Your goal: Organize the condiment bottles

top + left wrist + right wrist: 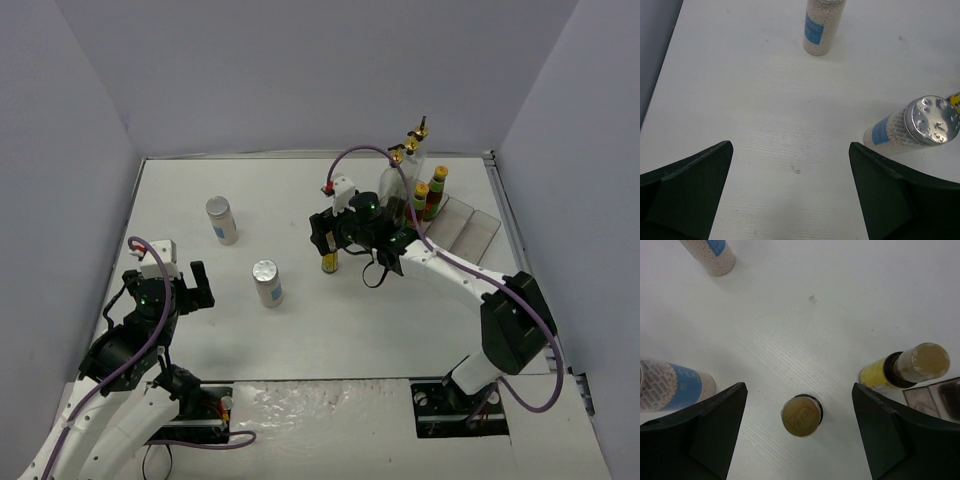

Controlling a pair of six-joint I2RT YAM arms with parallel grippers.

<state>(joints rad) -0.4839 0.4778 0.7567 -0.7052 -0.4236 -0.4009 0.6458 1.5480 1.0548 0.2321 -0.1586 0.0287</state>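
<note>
Robot lab test cell. Bare white table (300, 200) boxed in on three sides by plain grey panel walls (300, 70). Left arm (130, 350) and right arm (470, 285) bolted at the table's near edge, purple cables (360, 152) looped in the open along them.
</note>
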